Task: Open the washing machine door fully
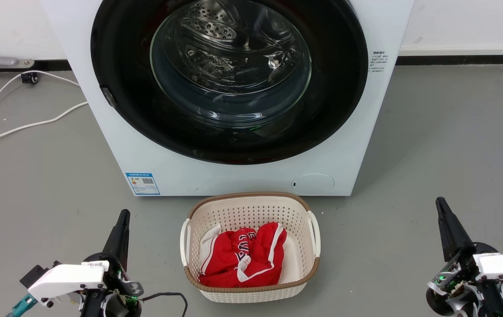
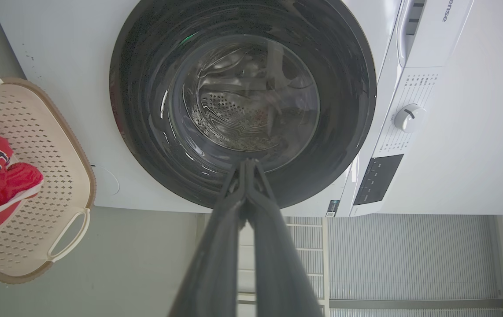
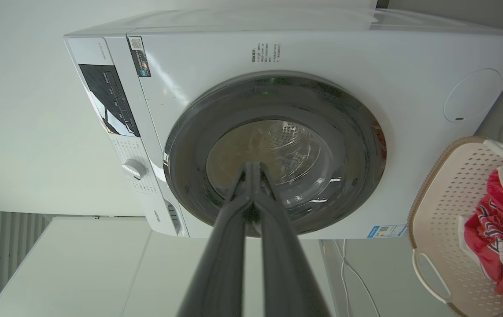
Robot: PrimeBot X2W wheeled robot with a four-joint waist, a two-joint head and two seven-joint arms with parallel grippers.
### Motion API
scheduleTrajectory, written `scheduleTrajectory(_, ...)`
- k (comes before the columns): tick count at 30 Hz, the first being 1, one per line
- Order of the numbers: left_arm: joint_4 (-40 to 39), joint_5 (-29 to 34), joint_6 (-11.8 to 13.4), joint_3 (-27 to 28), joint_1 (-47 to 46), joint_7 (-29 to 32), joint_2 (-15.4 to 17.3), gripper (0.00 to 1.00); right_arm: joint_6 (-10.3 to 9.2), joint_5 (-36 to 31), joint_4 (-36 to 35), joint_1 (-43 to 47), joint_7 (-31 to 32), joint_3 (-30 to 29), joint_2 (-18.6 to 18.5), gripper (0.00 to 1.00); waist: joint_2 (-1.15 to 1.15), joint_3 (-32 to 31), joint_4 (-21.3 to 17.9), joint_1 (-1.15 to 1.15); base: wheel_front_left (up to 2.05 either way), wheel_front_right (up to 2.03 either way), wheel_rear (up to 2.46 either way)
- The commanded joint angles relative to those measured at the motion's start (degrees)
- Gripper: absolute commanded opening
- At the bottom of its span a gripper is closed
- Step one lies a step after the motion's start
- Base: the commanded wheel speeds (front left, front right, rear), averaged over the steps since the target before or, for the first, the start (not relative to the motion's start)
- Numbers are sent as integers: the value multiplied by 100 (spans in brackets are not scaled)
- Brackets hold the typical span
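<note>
1. The door [image 1: 339, 88] sits shut and flush in the washer's [image 1: 234, 180] white front. Its round face points toward the robot; a disc, it has no long axis.
2. A basket [image 1: 251, 196] of red cloth [image 1: 238, 259] stands on the grey floor [image 1: 432, 145], just before the washer.
3. The left gripper [image 1: 123, 215] and right gripper [image 1: 441, 204] are held up at about the door's height, well apart from the door, each with fingers pressed together on nothing.
4. A white cable [image 1: 27, 125] lies at the left, with a white wall [image 1: 454, 22] behind.
</note>
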Motion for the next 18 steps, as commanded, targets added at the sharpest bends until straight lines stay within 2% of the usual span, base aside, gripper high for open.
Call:
scheduleTrajectory(1, 4, 28, -18, 10, -44, 14, -5, 0, 0, -21, 13, -76, 26, -12, 16, 0, 0, 0, 0, 0, 0, 0, 0)
scheduleTrajectory(18, 4, 45, -18, 29, -46, 33, -15, 0, 0, -56, 14, -81, 48, -48, 38, 0, 0, 0, 0, 0, 0, 0, 0)
